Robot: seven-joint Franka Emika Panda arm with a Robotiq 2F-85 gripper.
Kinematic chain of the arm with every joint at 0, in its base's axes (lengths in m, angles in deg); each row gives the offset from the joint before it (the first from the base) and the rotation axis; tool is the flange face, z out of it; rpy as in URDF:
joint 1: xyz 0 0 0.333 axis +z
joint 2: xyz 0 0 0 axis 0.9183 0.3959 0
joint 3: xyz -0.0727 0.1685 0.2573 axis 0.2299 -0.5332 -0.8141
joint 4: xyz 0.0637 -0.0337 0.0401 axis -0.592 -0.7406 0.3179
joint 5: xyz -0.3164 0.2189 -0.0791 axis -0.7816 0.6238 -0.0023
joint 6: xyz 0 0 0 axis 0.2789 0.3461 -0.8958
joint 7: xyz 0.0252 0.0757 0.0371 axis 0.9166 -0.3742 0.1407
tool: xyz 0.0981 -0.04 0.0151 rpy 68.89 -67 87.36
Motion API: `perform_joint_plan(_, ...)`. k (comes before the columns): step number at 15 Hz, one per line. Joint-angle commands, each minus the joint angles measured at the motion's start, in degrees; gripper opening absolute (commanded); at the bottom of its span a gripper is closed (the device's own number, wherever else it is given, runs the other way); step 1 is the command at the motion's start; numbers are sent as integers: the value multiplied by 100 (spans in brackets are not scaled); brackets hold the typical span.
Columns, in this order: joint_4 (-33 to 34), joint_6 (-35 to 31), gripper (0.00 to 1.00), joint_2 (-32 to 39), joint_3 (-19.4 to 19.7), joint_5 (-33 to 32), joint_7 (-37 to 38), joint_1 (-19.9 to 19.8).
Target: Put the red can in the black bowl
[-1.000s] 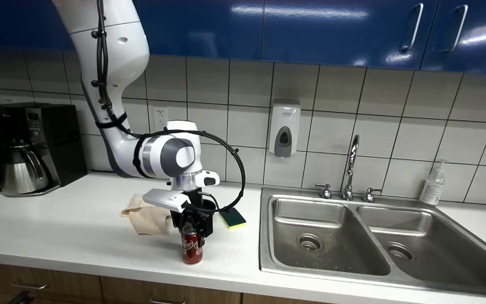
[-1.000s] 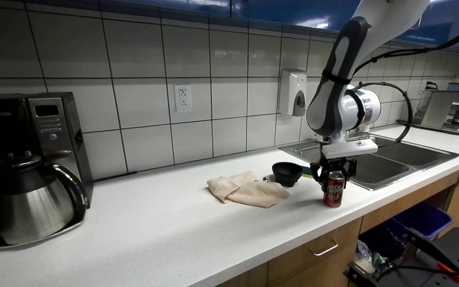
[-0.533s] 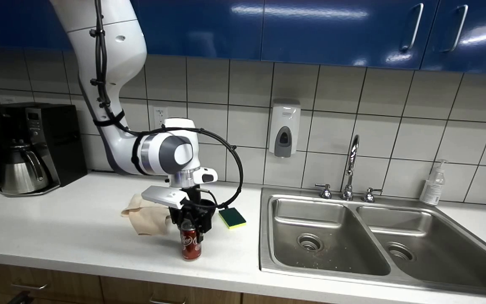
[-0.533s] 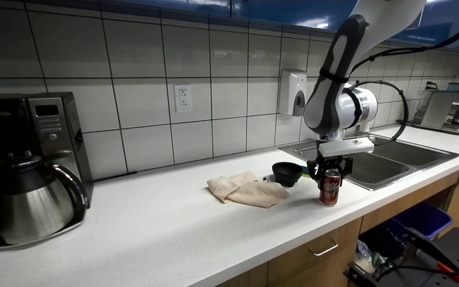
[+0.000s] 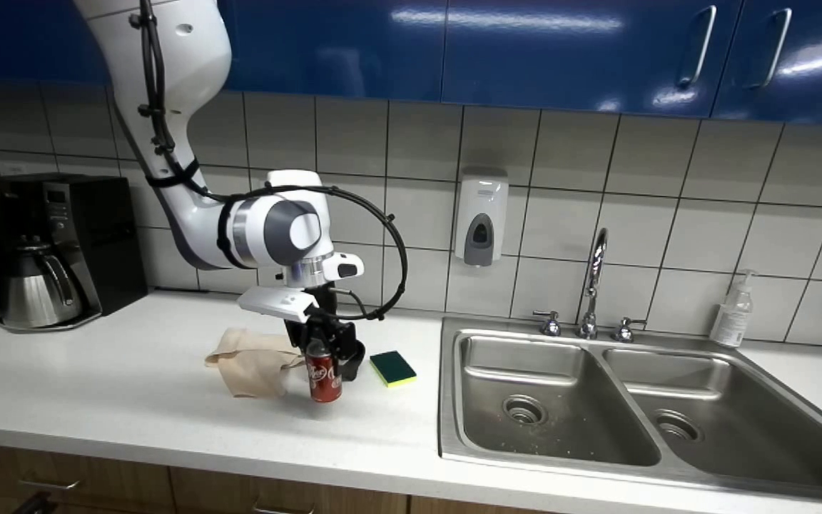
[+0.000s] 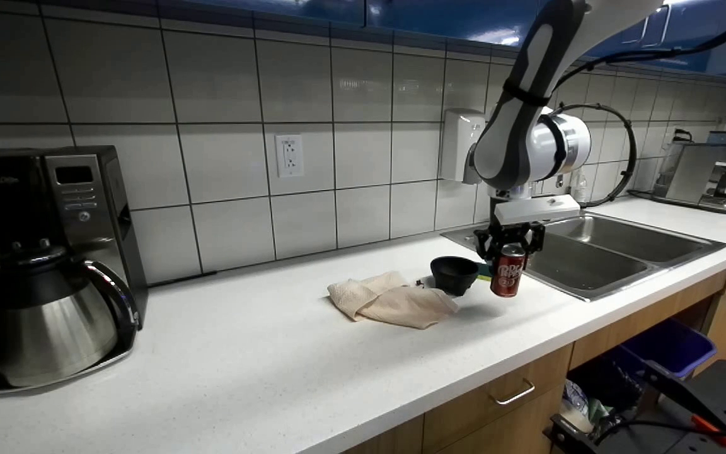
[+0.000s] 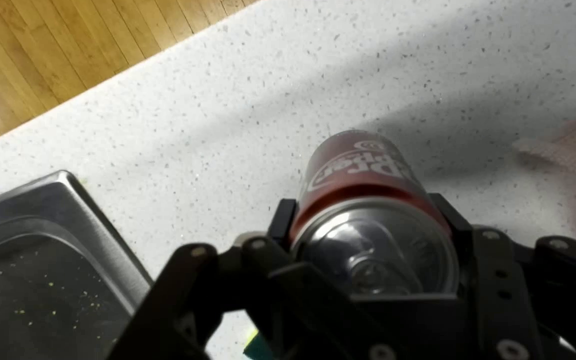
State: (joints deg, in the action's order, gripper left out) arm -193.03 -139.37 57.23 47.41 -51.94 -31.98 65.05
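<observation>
The red can [image 5: 324,383] is dark red with a silvery top and pale lettering. It also shows in an exterior view [image 6: 507,276] and in the wrist view [image 7: 363,167]. My gripper [image 6: 508,255] is shut on the can near its top, one finger on each side [image 7: 365,217]. The can hangs roughly upright, a little above the counter. The black bowl [image 6: 454,276] stands on the counter close by the can. In an exterior view the bowl [image 5: 354,363] is partly hidden behind my gripper and the can. The bowl does not show in the wrist view.
A beige cloth [image 6: 394,302] lies beside the bowl. A green and yellow sponge [image 5: 393,368] lies between the bowl and the steel sink [image 5: 452,400]. A coffee maker [image 6: 86,208] stands at the far end. The soap dispenser [image 5: 481,218] hangs on the tiled wall.
My gripper has risen with the can in it and moved back from the counter's front edge, closer to the bowl. The can has come off the counter. The bowl, cloth and sponge have not moved.
</observation>
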Motion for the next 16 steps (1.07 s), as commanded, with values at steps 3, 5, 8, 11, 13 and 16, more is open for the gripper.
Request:
perform_joint_plan(3, -142, 20, 41, -561, 152, -280, 208, 145)
perform_joint_plan(5, -134, 10, 41, -651, 149, -323, 242, 156)
perform_joint_plan(8, -97, -3, 41, -744, 119, -388, 319, 176)
perform_joint_plan(11, -66, -58, 41, -785, 84, -429, 456, 239)
perform_joint_plan(13, -8, -123, 41, -743, 75, -454, 582, 315)
perform_joint_plan(16, 114, -183, 41, -630, 62, -449, 740, 421)
